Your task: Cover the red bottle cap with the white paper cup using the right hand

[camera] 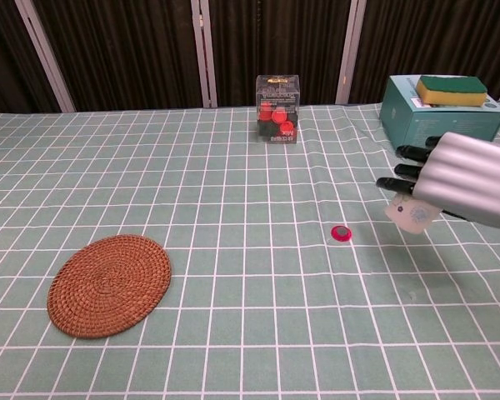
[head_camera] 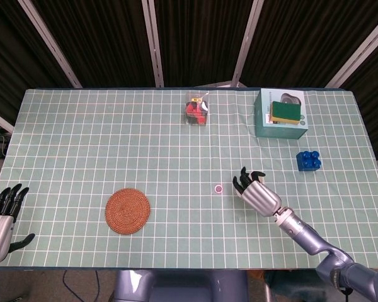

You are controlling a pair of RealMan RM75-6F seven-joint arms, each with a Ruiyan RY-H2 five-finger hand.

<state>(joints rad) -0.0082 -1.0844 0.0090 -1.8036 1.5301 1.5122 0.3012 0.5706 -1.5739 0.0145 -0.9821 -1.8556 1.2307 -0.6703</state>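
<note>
The red bottle cap (head_camera: pixel 218 188) (camera: pixel 341 233) lies flat on the checked tablecloth near the middle. My right hand (head_camera: pixel 257 190) (camera: pixel 460 178) grips the white paper cup (camera: pixel 412 214) just right of the cap. In the chest view the cup hangs tilted below the fingers, off the table, with its base showing. From the head view the hand hides the cup. My left hand (head_camera: pixel 0 216) rests at the near left table corner, fingers spread and holding nothing.
A round woven coaster (head_camera: pixel 128 211) (camera: pixel 108 283) lies near the front left. A clear box of red pieces (head_camera: pixel 197 109) stands at the back centre. A teal box with a sponge on top (head_camera: pixel 280 113) and a blue brick (head_camera: pixel 309 160) sit at the right.
</note>
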